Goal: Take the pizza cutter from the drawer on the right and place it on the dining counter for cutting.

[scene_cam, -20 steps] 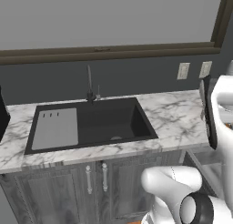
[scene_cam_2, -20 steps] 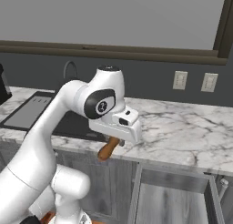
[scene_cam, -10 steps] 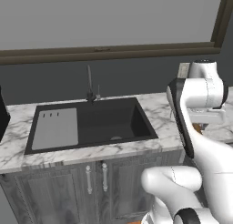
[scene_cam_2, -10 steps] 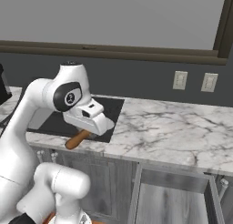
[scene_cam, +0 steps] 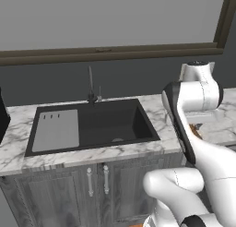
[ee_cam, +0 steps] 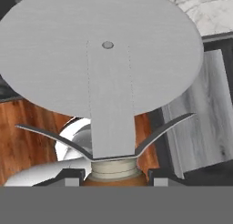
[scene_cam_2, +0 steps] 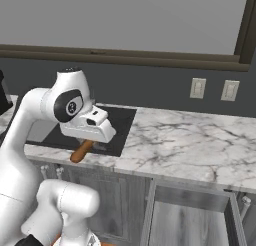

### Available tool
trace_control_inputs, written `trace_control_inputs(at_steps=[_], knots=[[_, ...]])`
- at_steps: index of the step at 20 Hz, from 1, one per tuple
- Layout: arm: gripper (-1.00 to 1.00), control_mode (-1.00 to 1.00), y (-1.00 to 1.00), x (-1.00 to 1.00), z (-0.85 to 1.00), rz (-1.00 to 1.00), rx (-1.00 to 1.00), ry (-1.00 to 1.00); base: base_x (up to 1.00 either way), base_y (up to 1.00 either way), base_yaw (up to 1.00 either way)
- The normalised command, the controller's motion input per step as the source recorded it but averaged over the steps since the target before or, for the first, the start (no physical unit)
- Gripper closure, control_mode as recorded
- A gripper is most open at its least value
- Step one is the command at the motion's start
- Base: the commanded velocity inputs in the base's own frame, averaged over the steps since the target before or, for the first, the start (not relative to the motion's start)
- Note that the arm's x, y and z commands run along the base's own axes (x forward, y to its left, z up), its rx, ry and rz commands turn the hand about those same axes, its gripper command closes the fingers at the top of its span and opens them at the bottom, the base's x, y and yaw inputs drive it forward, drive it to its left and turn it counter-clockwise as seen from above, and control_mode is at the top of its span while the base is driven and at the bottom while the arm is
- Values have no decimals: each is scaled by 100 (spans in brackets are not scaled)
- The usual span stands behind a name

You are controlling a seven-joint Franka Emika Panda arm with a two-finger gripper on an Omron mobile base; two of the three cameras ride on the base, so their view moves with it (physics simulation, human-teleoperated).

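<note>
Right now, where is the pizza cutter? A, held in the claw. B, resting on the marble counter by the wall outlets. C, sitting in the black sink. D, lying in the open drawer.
A: the hand view shows the claw gripping the pizza cutter by its handle, wheel blade pointing away.

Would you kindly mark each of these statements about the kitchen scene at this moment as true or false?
1. The gripper is shut on the pizza cutter. True.
2. The pizza cutter lies inside the drawer. False: it is held up by the arm, over the edge of the counter by the sink.
3. The drawer stands pulled open. True.
4. The cutter's handle is blue. False: it is orange-brown.
5. The sink is white. False: it is black, set in a marble counter.
</note>
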Motion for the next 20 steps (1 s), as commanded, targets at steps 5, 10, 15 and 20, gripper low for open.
trace_control_inputs(at_steps=[5, 10, 15, 20], knots=[[100, -100, 13, 12, -1, 12, 6, 0, 0, 0, 0], [100, -100, 0, 15, 0, 0, 16, 0, 0, 0, 0], [100, -100, 0, 14, 0, 0, 6, 0, 0, 0, 0], [100, -100, 25, 4, -4, 1, -2, 0, 0, 0, 0]])
